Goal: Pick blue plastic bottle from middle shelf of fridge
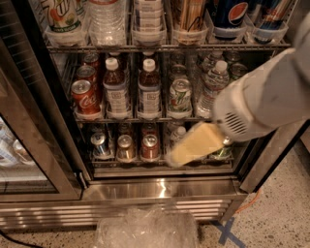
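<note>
Two small bottles of dark brown liquid with white caps and pale blue-white labels stand side by side at the front of the middle shelf [145, 117]. One blue plastic bottle [116, 89] is on the left and its twin [149, 88] on the right. The fridge [160, 189] is open, the glass door [29, 145] on the left shut. My gripper [178, 156], with pale yellow fingers, hangs in front of the lowest shelf, below and to the right of the two bottles, touching nothing I can see. My white arm [261, 101] covers the fridge's right side.
Coca-Cola cans [85, 97] stand left of the bottles, a green can [180, 94] and clear water bottles [213, 85] to their right. Cans [126, 147] line the lowest shelf. Cans and bottles fill the top rack [227, 12]. A crumpled plastic bag [145, 227] lies on the floor.
</note>
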